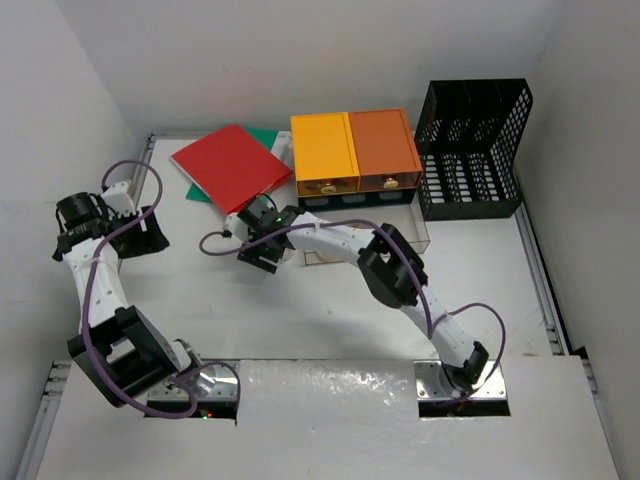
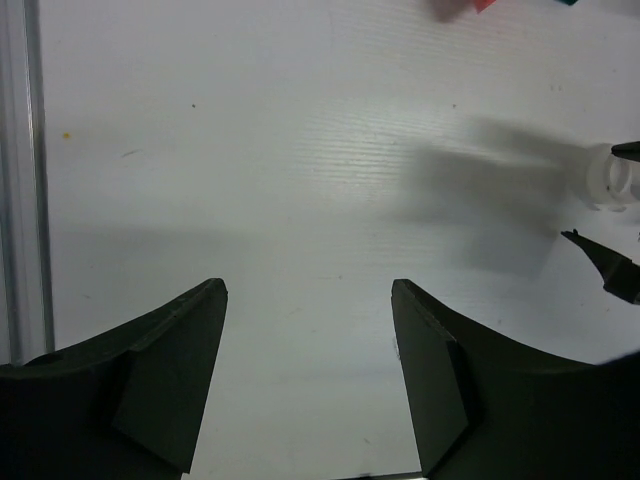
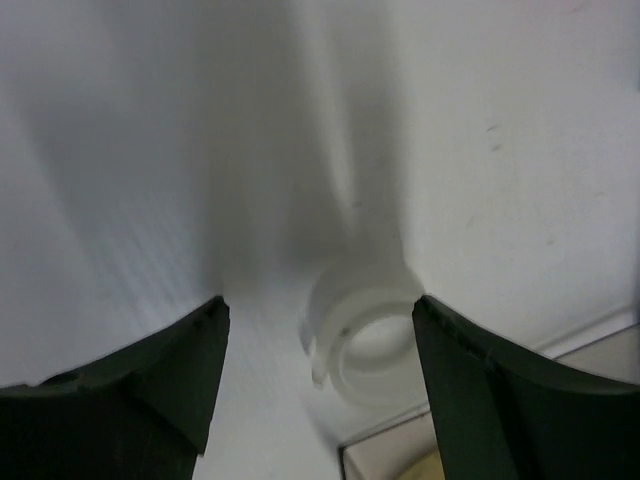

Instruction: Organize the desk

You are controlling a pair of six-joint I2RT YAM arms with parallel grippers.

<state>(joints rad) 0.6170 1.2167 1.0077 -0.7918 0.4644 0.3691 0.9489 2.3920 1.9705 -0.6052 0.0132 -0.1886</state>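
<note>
The desk (image 1: 300, 320) is a wide white tabletop with grey rails. A white tape roll (image 3: 365, 335) lies flat on it between the fingers of my right gripper (image 3: 320, 302). That gripper is open; the roll sits close to its right finger (image 3: 470, 390) and well apart from the left one. From above, the right gripper (image 1: 262, 255) hangs low over the desk, just in front of the red folder (image 1: 232, 165). My left gripper (image 2: 308, 290) is open over bare desk with nothing between its fingers, and stands near the left rail (image 1: 143, 232). The roll (image 2: 610, 180) shows at the right edge of its view.
A green folder (image 1: 262, 135) lies under the red one. The yellow-and-orange drawer box (image 1: 355, 150) and the black mesh file rack (image 1: 472, 150) stand at the back. A clear tray (image 1: 405, 232) lies in front of the drawer box, its corner (image 3: 400, 455) beside the roll. A rail (image 2: 20, 180) runs along the left.
</note>
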